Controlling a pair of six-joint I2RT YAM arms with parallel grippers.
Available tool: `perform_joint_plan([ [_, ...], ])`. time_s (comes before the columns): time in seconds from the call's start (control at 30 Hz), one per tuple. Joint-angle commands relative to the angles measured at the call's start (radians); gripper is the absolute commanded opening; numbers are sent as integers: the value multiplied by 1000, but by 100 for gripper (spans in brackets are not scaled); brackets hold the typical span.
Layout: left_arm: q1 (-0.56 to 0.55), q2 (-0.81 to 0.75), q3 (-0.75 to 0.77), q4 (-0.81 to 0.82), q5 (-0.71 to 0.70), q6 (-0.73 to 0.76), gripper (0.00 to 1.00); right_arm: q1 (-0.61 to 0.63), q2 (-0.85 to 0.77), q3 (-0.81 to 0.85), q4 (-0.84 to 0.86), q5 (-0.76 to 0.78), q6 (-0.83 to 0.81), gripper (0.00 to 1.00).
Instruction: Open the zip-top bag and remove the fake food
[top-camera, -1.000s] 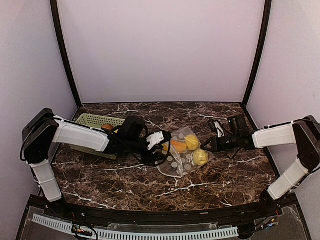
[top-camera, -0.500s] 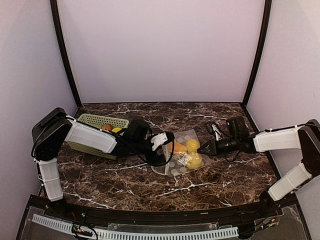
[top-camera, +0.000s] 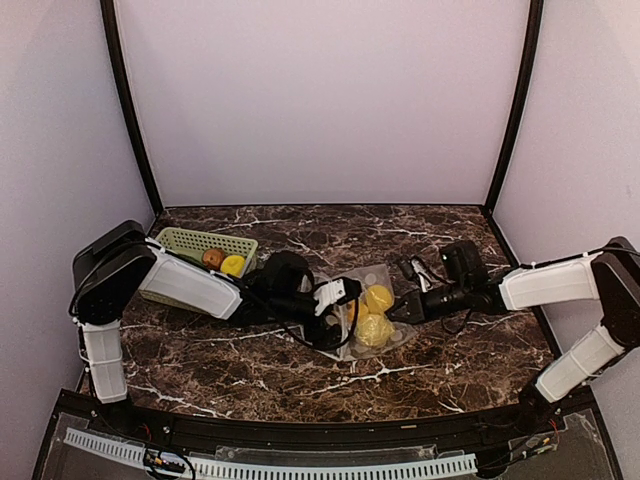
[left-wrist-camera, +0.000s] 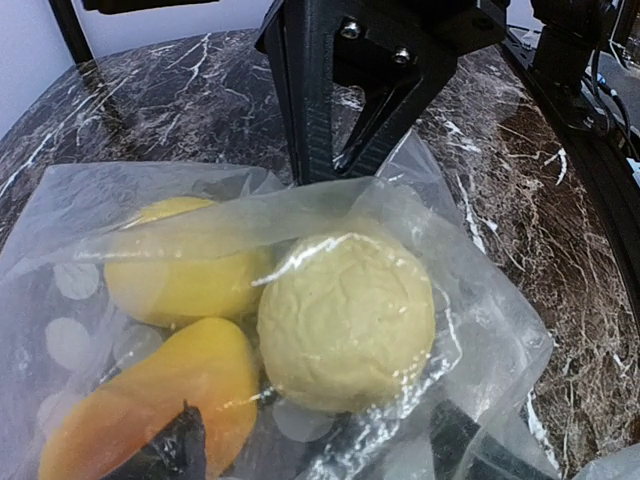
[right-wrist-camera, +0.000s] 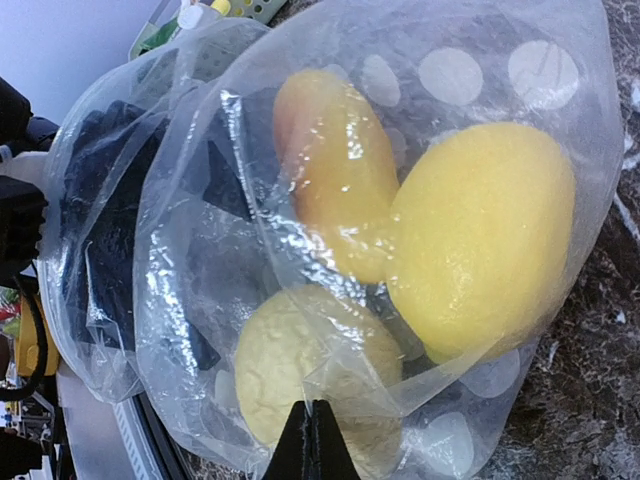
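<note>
The zip-top bag (top-camera: 372, 318) lies crumpled mid-table, clear with pale dots. It holds fake food: a pale yellow ball (left-wrist-camera: 345, 320), a lemon (left-wrist-camera: 185, 265) and an orange piece (left-wrist-camera: 150, 400). My left gripper (top-camera: 348, 300) reaches into the bag's left end, open, its dark fingers (left-wrist-camera: 170, 450) apart below the ball and the orange piece and seen through film. My right gripper (right-wrist-camera: 312, 440) is shut, pinching a fold of the bag's film (right-wrist-camera: 330, 385) in front of the ball (right-wrist-camera: 300, 370). In the left wrist view the right gripper (left-wrist-camera: 345, 170) stands just beyond the bag.
A pale green slotted basket (top-camera: 190, 240) stands at the back left, behind the left arm, with an orange-brown piece (top-camera: 212, 257) and a yellow piece (top-camera: 233, 265) in it. The table is dark marble (top-camera: 250, 360); black frame posts rise at both back corners.
My left gripper has pushed right into the bag and opened wider. The right gripper has come left with the bag's edge, and the bag has bunched up between them.
</note>
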Motion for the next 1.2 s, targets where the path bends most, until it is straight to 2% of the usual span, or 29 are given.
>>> perform_joint_plan([
  [0.0, -29, 53, 19, 44, 34, -14, 76, 14, 37, -44, 39, 33, 32, 0],
  [0.33, -64, 87, 18, 64, 55, -4, 83, 51, 134, -61, 101, 50, 56, 0],
  [0.5, -74, 108, 36, 65, 40, -6, 82, 72, 150, -50, 121, 48, 71, 0],
  [0.7, -76, 102, 37, 52, 19, -7, 73, 74, 137, -31, 86, 65, 55, 0],
  [0.9, -72, 24, -93, 101, -33, -39, 54, 51, 97, -27, 52, 87, 35, 0],
  [1.17, -73, -127, -238, 124, -152, -71, 49, -13, 39, -54, 30, 92, 23, 0],
])
